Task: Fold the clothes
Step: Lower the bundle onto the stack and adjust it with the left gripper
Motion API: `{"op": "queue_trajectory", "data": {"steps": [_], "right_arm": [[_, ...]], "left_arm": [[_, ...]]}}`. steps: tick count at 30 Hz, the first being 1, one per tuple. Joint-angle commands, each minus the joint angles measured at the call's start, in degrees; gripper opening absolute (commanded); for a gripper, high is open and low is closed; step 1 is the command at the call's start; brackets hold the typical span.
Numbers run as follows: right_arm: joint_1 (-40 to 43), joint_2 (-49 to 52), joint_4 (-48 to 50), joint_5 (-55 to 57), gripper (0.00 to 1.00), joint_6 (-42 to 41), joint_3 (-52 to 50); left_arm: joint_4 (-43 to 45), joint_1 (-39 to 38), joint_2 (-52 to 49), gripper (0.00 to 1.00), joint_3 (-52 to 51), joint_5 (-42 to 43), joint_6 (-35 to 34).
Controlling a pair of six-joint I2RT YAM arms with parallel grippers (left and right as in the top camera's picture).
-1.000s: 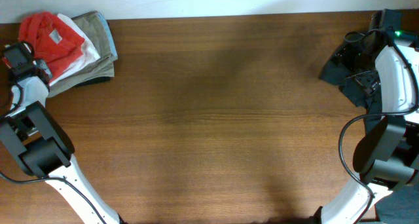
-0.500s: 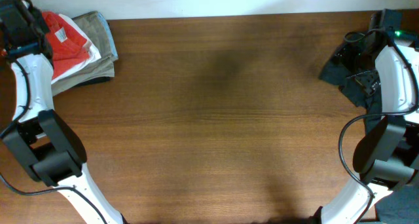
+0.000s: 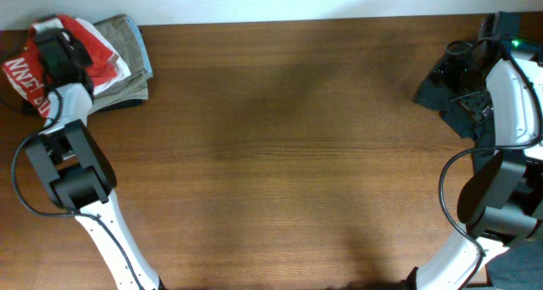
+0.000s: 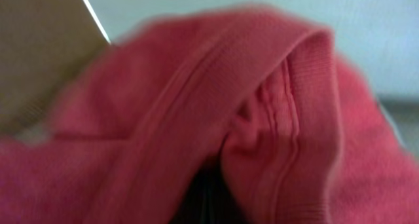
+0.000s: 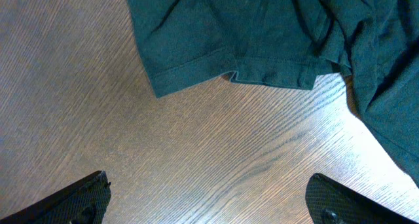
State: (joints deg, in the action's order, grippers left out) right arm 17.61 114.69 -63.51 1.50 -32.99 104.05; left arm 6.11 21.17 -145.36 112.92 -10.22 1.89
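Left pincer (image 3: 56, 51) sits at the desk's 10 o'clock corner. Its jaws are pressed together on a bunched fold of the orange-red cotton T-shirt (image 3: 21, 74). The shirt drapes around the pincer. One flap with large white lettering hangs off toward 9 o'clock, over the desk top. In the left wrist view, the red fabric (image 4: 196, 119) fills nearly everything. A ribbed, double-stitched hem curls across the middle, too close and blurred for the fingers to be made out.

Just beside the shirt, toward 3 o'clock, a sliver of white cloth (image 3: 114, 63) lies on a folded khaki-grey garment (image 3: 131, 52). Both rest flat on the surface.

The brown wood-grain desk (image 3: 280, 154) stretches between the two arms, with the grain running side to side. A pale wall (image 3: 254, 2) borders it along 12 o'clock. The same pale wall shows behind the red fabric in the left wrist view.

At 2 o'clock, a crumpled dark teal garment (image 3: 437, 82) lies at the foot of the white right arm (image 3: 513, 95), among black cables. The right wrist view looks straight down on its hemmed edge (image 5: 216, 34).

The right pincer (image 5: 211, 199) hovers above bare wood with its black fingertips (image 5: 82, 196) spread wide apart and nothing between them.
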Motion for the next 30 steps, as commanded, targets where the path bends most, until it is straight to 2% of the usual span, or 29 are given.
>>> {"op": "queue_trajectory", "data": {"steps": [1,6,11,16,25,30], "right_arm": [[0.0,-0.2,-0.2,0.7,0.99,-0.5,0.4],[0.0,-0.2,-0.2,0.7,0.99,-0.5,0.4],[0.0,-0.2,-0.2,0.7,0.99,-0.5,0.4],[0.0,-0.2,-0.2,0.7,0.99,-0.5,0.4],[0.0,-0.2,-0.2,0.7,0.99,-0.5,0.4],[0.0,-0.2,-0.2,0.7,0.99,-0.5,0.4]], "left_arm": [[-0.6,-0.1,-1.6,0.01,-0.2,1.9,-0.6],[-10.0,-1.4,1.5,0.01,9.2,1.8,-0.5],[-11.6,-2.6,4.2,0.01,15.6,1.9,-0.6],[-12.2,-3.1,3.4,0.01,15.8,1.9,-0.6],[-17.3,-3.5,-4.3,0.01,15.6,1.9,-0.6],[-17.1,-4.3,-7.4,0.01,15.6,1.9,-0.6]]}}
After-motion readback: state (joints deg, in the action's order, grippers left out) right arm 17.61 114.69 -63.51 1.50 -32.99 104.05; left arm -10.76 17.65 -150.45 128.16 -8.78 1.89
